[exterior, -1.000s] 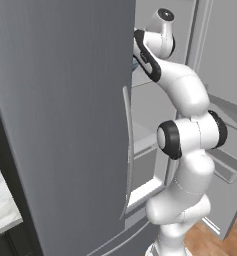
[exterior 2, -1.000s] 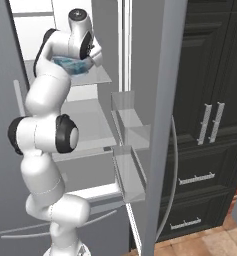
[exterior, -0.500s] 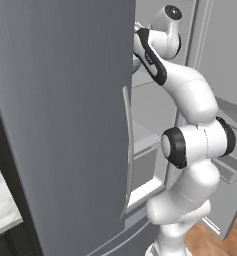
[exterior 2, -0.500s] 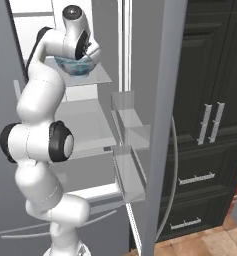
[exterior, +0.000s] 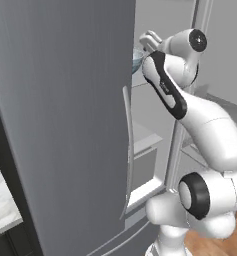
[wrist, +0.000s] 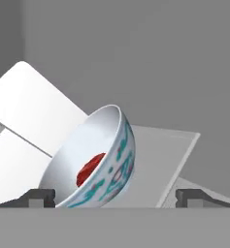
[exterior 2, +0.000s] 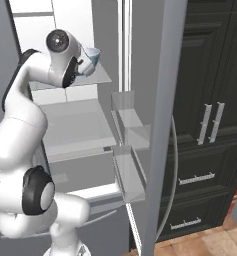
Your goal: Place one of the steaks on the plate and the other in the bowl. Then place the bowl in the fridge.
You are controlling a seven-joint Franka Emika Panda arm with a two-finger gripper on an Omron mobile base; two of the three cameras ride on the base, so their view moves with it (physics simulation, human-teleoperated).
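Your pincer [wrist: 115, 197] now stands with its jaws wide apart, the two dark tips [wrist: 39, 197] showing on either side of the bowl [wrist: 94, 160] and clear of its wall, where a second ago it was only part of the way to this spread. So you have just let go, and the bowl rests on an upper shelf [exterior 2: 97, 75] inside the fridge [exterior: 65, 125] rather than in your grip. From the hand camera the bowl looks tipped, though that camera rolls with the hand, so I cannot tell whether it truly sits level. The arm has also dropped lower at the elbow over the last second. Inside the bowl lies the red steak [wrist: 90, 168], low against the inner wall. In the right base view the bowl [exterior 2: 92, 54] sits near the shelf's right edge, just beside the wrist. The door bins [exterior 2: 130, 165] to the right hold nothing I can make out. I judge the last step nearly done: draw back straight without brushing the rim.
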